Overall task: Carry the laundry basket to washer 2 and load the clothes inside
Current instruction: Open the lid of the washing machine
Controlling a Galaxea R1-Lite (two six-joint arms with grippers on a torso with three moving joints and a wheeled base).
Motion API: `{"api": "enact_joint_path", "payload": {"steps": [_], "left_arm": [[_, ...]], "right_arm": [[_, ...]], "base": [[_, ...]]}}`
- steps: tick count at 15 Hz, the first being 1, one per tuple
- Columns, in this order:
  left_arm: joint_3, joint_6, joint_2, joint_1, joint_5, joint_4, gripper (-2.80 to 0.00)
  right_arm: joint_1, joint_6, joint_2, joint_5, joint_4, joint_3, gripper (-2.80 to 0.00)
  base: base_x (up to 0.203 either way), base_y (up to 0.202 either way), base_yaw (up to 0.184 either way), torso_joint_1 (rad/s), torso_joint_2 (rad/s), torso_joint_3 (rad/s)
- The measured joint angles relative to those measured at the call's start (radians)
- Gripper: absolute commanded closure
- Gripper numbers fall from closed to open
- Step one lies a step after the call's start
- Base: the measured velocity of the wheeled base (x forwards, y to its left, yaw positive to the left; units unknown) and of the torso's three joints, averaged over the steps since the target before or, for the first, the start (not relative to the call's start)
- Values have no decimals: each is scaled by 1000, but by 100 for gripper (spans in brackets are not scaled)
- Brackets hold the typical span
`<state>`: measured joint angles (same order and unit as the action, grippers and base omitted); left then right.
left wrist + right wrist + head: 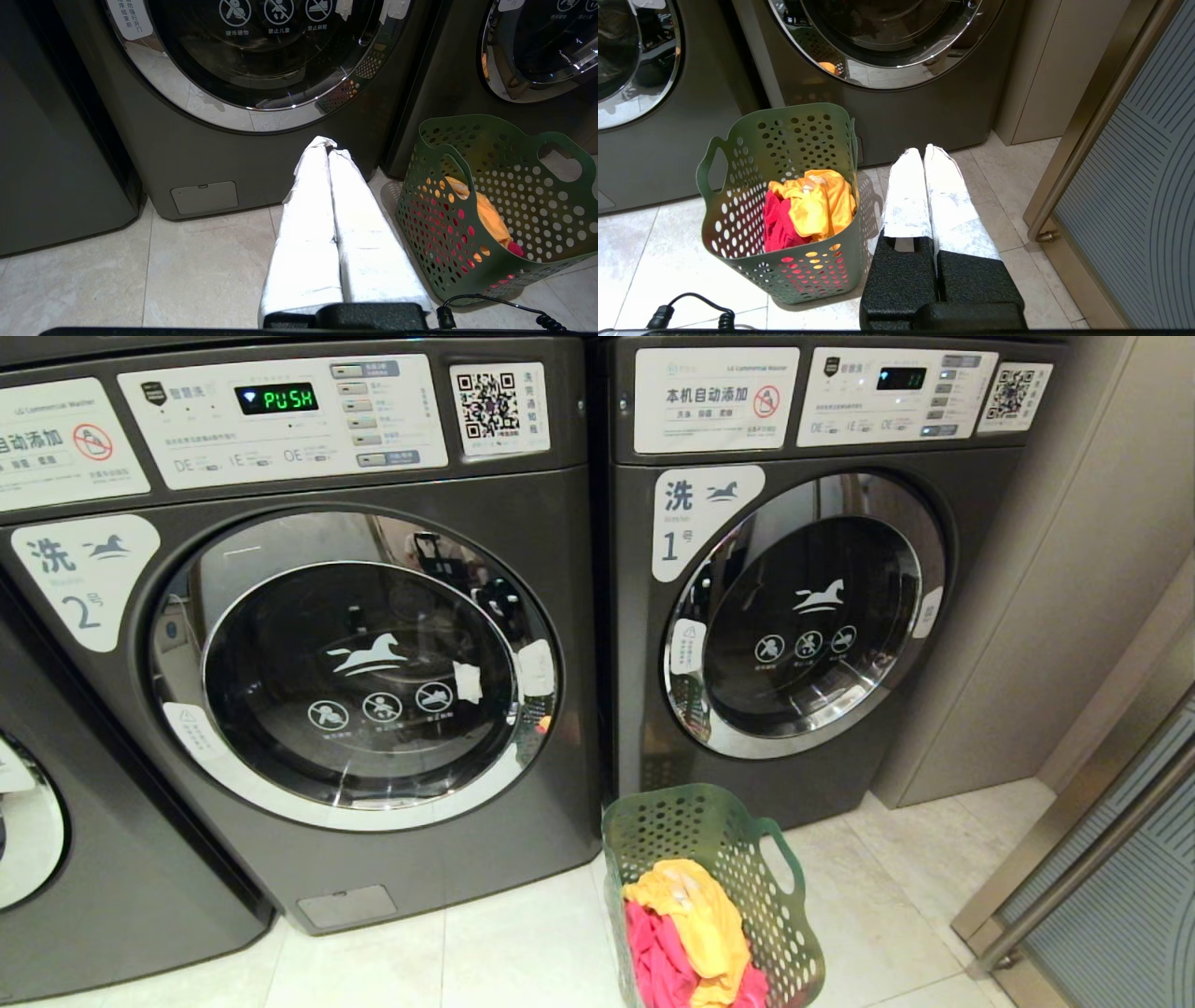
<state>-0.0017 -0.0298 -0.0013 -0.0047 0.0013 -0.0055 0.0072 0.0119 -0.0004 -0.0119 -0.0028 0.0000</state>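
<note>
1. Two grippers, both with fingers pressed together and holding nothing: the left gripper [329,145] and the right gripper [923,151], each wrapped in white, hang low over the tiled floor [523,952] and point toward the machines.
2. Between them stands the basket [747,896] — upright on the floor, to the right of the left gripper and to the left of the right one, near both yet touching neither.
3. Inside the basket [784,261] lie the clothes: a yellow garment [812,205] on top and a pink-red garment [777,228] beneath and beside it.
4. Behind the basket, washer 2 [308,663] has its round door closed; the basket sits before the seam between it and washer 1 [803,616], just off washer 2's right lower corner.
5. Washer 2's display reads PUSH, and a third machine [56,859] shows at the far left — only its edge.
</note>
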Motion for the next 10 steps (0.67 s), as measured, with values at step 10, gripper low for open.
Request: {"api": "enact_joint_path", "payload": {"steps": [10], "left_arm": [[0, 0, 0, 0, 0, 0, 0]], "right_arm": [[0, 5, 0, -3, 0, 0, 0]], "base": [[0, 0, 0, 0, 0, 0]]}}
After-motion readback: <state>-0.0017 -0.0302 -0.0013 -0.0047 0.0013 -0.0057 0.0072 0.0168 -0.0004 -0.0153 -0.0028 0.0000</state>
